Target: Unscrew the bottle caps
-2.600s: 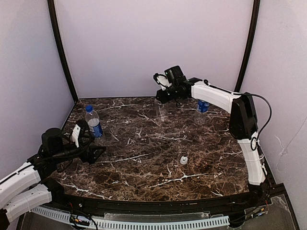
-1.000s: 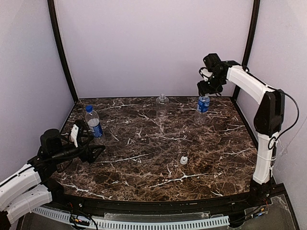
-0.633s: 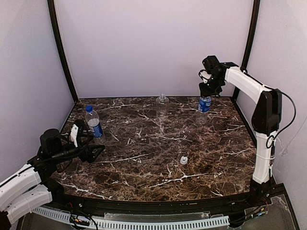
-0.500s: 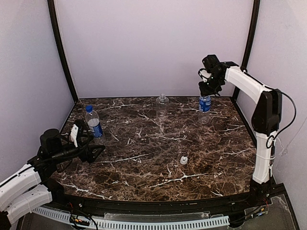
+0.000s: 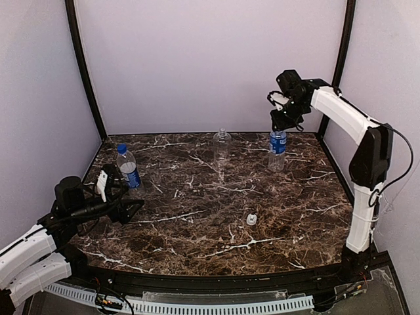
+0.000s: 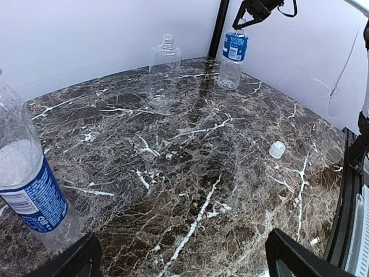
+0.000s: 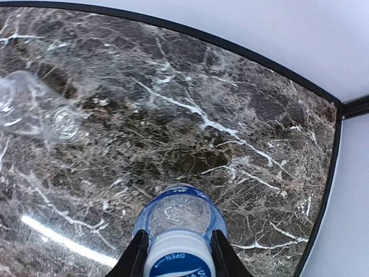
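Cap of white-and-blue plastic [image 7: 176, 261] sits pinched in my right gripper [image 7: 177, 243]; the loose clear blue-labelled bottle [image 5: 277, 152] might spin too.

Left bottle [image 5: 127, 167] at left edge, centre bottle [image 5: 222, 146] at back, right bottle [image 5: 277, 152] back-right, loose cap [image 5: 251, 219] nearer, perhaps upturned

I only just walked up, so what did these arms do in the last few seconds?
The right end effector swung from above the unlabelled bottle rightward to the back-right bottle and closed on its cap. The left end effector, left bottle and loose cap stayed put.
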You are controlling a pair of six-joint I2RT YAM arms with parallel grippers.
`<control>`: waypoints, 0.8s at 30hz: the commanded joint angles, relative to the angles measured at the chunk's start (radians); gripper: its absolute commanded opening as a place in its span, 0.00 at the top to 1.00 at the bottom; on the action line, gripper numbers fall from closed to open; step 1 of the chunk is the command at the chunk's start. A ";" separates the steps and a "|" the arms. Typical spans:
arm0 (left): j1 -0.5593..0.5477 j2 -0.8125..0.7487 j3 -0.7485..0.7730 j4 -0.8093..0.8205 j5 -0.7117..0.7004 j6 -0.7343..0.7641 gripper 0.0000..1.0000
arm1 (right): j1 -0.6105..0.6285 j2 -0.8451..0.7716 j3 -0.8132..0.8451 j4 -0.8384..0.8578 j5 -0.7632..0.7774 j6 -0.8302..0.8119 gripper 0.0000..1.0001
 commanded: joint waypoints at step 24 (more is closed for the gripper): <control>-0.133 0.180 0.353 -0.259 0.268 0.272 0.00 | 0.654 -0.076 -0.066 0.679 -0.781 0.013 1.00</control>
